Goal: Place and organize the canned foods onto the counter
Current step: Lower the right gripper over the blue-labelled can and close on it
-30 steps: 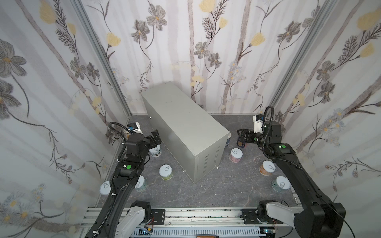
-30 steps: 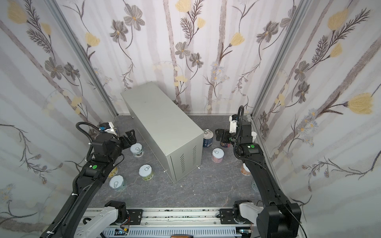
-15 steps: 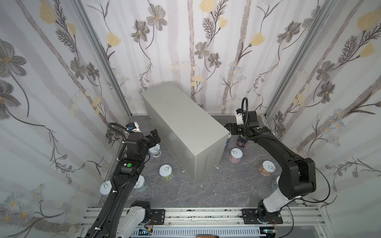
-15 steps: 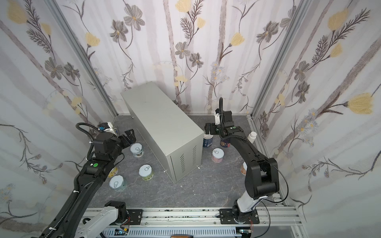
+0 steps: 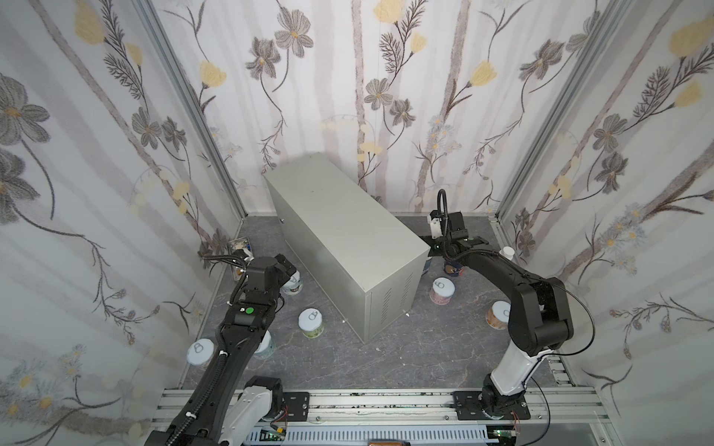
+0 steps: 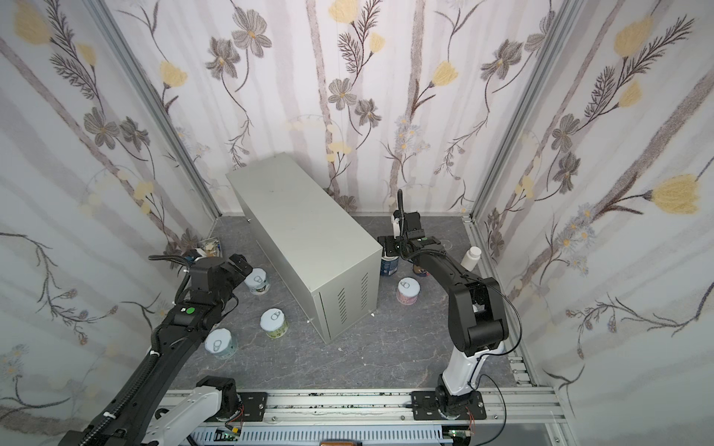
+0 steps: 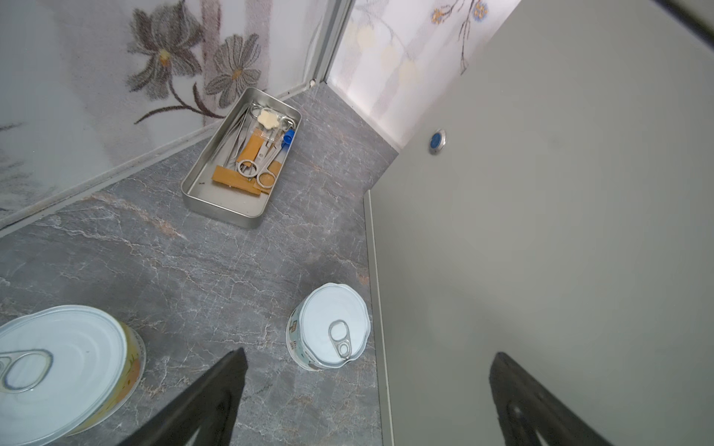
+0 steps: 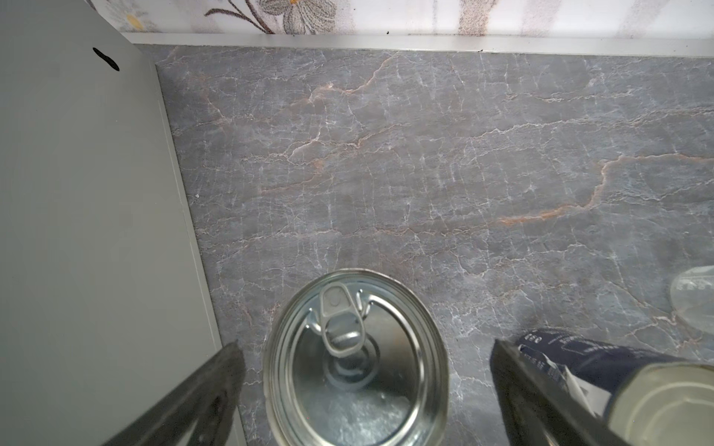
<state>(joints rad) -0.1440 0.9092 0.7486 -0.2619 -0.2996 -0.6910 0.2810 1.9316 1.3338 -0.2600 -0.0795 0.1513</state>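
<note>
Grey marbled floor (image 5: 425, 347) carries counter (image 5: 340, 228), scattered cans (image 5: 310, 318), instrument tray (image 7: 224, 214), white bottle (image 6: 471, 258).

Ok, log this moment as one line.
left claw: open, by pale can | right claw: open, over tall blue can | counter: no cans

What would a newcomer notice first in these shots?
The big grey metal cabinet stands angled mid-floor, nothing on top, with pull-tab cans scattered on the marbled floor on both sides. Both arms reach down beside it: the right gripper open above a dark blue can, the left gripper open near a pale-lidded can by the cabinet's side. A steel tray holding scissors sits in the back left corner.
</note>
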